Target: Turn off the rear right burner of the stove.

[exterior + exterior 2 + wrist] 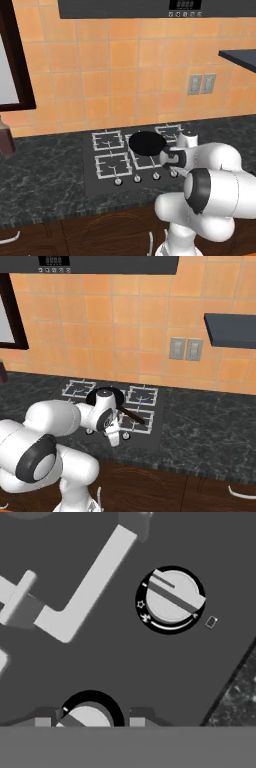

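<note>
The stove [95, 187] is a black cooktop set in the dark counter, with small silver knobs [137, 178] along its front edge. The rear right burner [142, 394] is a silvery grate at the back; I cannot make out a flame on it. My gripper [114, 439] points down over the right end of the knob row. In the hand view the gripper [90, 722] is open, its fingertips [137, 721] standing on either side of one knob [87, 716]. Another knob [171, 599] lies beyond it, its bar slanted.
A round black frying pan [146, 142] sits mid-stove, its handle [132, 417] reaching toward the front right. The speckled counter [210, 421] runs to both sides. A dark bottle [6, 137] stands far left. A shelf [230, 328] juts out at the right above the wall outlets [185, 349].
</note>
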You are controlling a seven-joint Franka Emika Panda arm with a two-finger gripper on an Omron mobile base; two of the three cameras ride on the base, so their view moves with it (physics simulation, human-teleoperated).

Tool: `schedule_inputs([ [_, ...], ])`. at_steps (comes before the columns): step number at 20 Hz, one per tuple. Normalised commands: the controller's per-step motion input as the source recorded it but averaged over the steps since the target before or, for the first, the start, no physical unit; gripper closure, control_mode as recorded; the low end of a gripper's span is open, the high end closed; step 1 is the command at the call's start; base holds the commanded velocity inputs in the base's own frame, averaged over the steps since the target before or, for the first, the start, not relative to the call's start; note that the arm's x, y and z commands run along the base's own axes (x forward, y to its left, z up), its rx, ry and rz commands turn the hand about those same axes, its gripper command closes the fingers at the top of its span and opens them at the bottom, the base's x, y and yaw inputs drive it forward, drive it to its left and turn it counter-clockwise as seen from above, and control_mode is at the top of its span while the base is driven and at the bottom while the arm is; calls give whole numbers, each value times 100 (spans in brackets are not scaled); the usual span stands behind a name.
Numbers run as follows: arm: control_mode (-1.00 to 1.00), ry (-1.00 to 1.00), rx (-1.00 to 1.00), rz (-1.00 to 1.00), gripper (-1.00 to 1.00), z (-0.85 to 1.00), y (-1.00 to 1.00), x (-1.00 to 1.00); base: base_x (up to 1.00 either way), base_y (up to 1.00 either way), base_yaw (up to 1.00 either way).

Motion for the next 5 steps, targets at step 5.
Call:
schedule_inputs([
  [5,-100,0,0,0,100,0,0,0,0,0,0],
])
